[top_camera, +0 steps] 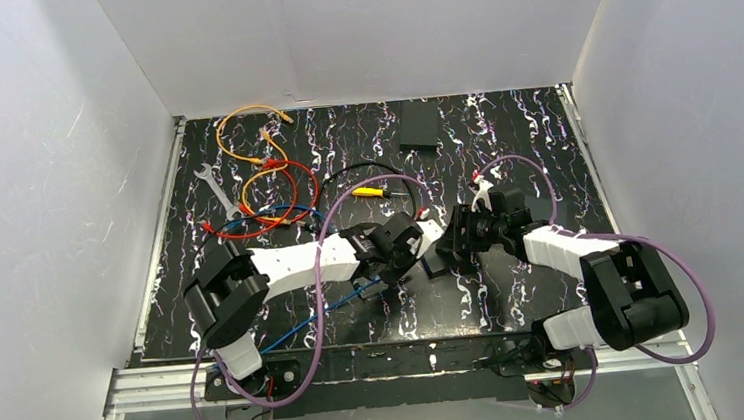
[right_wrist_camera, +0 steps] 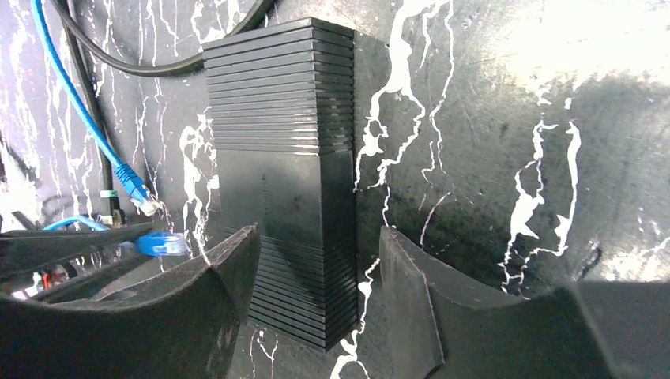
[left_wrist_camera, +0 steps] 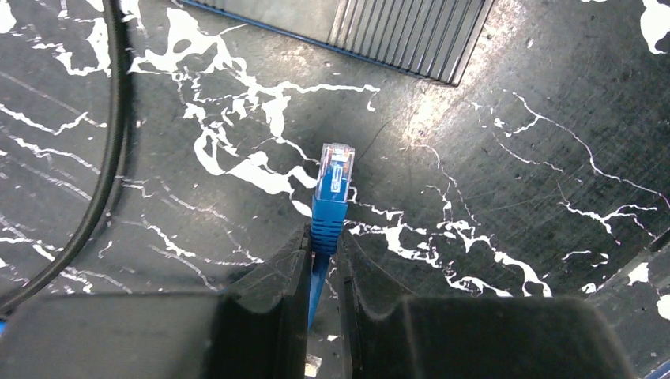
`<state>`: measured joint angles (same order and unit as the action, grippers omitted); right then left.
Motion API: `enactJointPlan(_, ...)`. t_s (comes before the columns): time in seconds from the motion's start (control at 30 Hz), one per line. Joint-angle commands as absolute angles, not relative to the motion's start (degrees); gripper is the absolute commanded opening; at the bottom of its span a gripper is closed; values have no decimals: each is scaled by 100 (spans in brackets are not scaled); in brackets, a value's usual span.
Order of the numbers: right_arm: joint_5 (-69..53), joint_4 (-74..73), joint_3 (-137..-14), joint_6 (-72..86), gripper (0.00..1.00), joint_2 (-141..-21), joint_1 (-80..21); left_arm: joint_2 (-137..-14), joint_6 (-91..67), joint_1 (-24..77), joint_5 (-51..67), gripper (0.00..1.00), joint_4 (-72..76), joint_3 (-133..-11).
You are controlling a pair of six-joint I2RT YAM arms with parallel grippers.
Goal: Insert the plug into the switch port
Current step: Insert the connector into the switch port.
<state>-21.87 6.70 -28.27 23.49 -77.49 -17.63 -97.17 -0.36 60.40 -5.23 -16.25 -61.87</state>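
Top external view showed the table (top_camera: 544,146), black with white veining, shut in by white walls at 9, 12 and 3 o'clock, with metal rails along its left and right edges. The two arms met near the middle. At 10 o'clock from them lay a tangle of orange, red and blue cables (top_camera: 265,178), with a wrench (top_camera: 214,190) and a yellow-handled screwdriver (top_camera: 371,191). A black box (top_camera: 418,124) sat at 12 o'clock near the far edge. From 1 to 2 o'clock the table lay bare out to the right rail.

Left wrist view had the left gripper (left_wrist_camera: 322,257) closed narrow on the blue plug (left_wrist_camera: 333,185). It pinched the ribbed boot so that the clear tip stuck out toward 12 o'clock. Any marking on the plug was too small to read. The ribbed edge of the switch (left_wrist_camera: 399,31) lay at 12 to 1 o'clock, apart from the plug tip, with bare table between. A black cable (left_wrist_camera: 107,158) curved down the 9 o'clock side.

Right wrist view had the right gripper (right_wrist_camera: 316,272) spread wide astride the switch, which lay flat on the table. The 9 o'clock finger (right_wrist_camera: 225,276) sat just beside the housing, and a gap showed at the 3 o'clock finger. The plug showed at 9 o'clock of the switch, near its side and not inserted. A second blue connector (right_wrist_camera: 136,193) sat just beyond it. Which face held the ports I could not tell.
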Motion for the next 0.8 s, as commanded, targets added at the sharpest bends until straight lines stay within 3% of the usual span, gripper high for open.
enactJointPlan(0.0,-2459,1031,-2736,2451,64,-7915,-1752,-9868,-143,6135,-233,0,-1349,-6271)
enactJointPlan(0.77,-2716,1520,-2549,2689,58,-8157,-1754,-10344,-476,6451,-657,0,-1178,-6510)
